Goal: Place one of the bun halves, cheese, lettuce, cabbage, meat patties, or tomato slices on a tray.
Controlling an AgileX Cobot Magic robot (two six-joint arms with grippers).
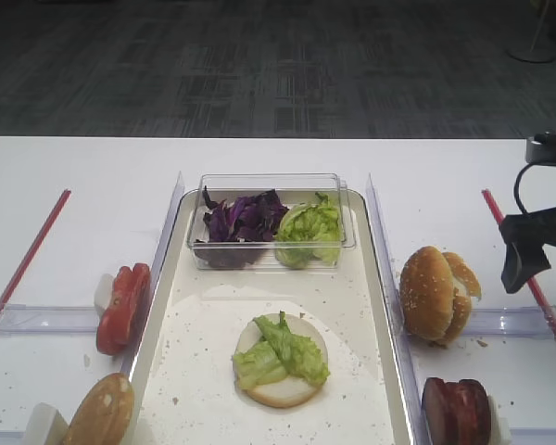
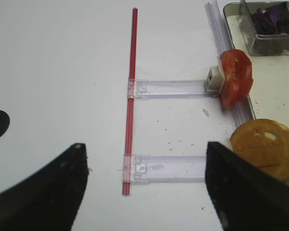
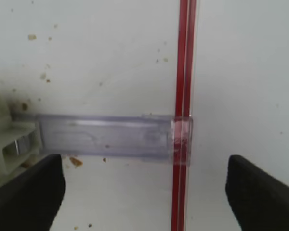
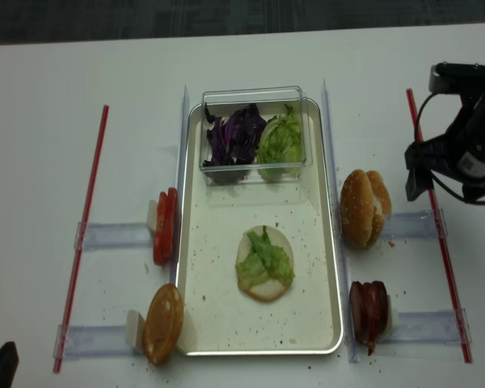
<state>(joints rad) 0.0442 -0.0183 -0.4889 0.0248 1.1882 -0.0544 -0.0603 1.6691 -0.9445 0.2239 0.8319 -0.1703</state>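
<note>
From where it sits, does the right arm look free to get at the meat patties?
Probably yes. The right hand is open and empty above the table's right edge, and the meat patties stand on that same side, outside the tray, with nothing over them.

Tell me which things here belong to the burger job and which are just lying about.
Job:
tray
bun half with lettuce
bun halves
tomato slices
meat patties
cabbage
loose lettuce

Lying about:
red rods
clear plastic rails
</note>
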